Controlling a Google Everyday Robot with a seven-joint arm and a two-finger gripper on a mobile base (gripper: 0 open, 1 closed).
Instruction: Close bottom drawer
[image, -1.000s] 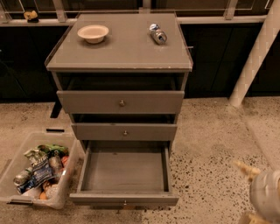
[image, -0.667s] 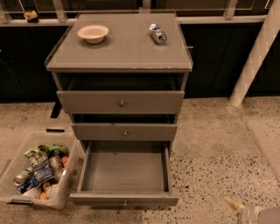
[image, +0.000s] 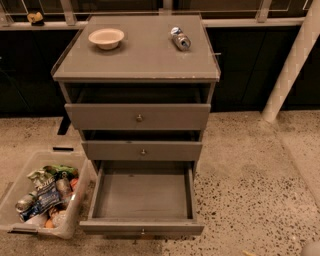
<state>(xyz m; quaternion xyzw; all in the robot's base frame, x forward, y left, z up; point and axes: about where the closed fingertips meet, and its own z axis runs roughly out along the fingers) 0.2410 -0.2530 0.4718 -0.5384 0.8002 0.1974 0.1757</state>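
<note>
One open bottom drawer (image: 142, 197), left of end effector (image: 248, 253) at lower edge.

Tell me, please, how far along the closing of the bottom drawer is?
Done: nothing yet. The bottom drawer stands pulled well out, its empty grey inside exposed. In hand: the gripper shows only as a sliver at the lower right edge, apart from the drawer. Left: reach the drawer front and push it all the way in.
</note>
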